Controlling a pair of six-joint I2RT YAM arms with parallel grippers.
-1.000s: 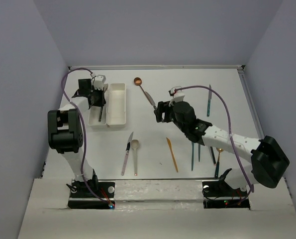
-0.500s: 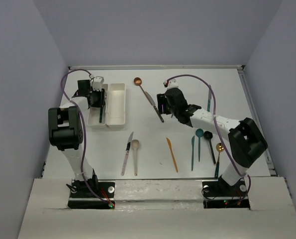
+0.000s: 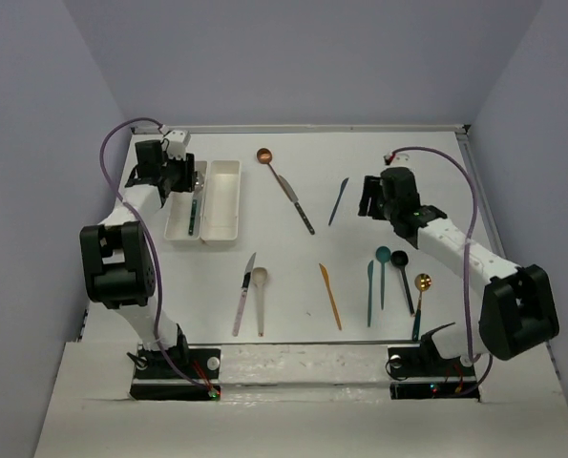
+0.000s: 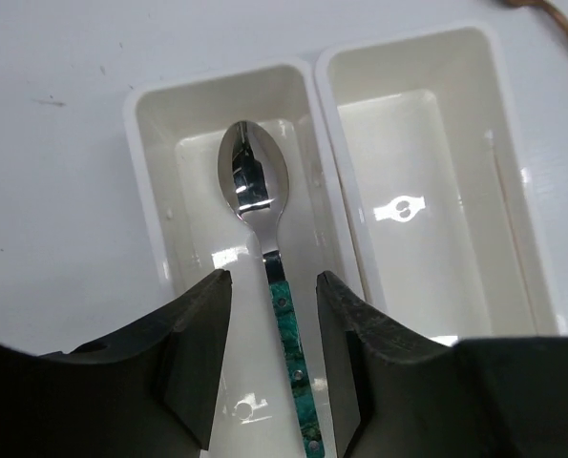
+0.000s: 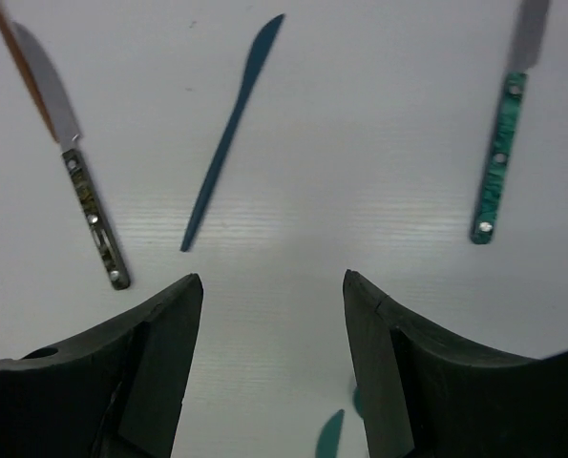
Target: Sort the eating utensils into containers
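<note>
- Hovering over the left tray (image 4: 161, 191), the left pincer (image 4: 272, 305) has its fingers spread either side of a teal-handled spoon (image 4: 253, 181), not gripping it.
- That spoon lies lengthwise in the tray, bowl at the far end; the second tray (image 4: 436, 267) sits against its right side.
- Silver knife (image 3: 243, 291), beige spoon (image 3: 260, 296) and orange knife (image 3: 331, 296) lie loose on the surface (image 3: 293, 267).
- Right pincer (image 5: 272, 286) is spread above the surface, between a dark teal knife (image 5: 228, 138) and a green-handled knife (image 5: 498, 162), holding nothing.
</note>
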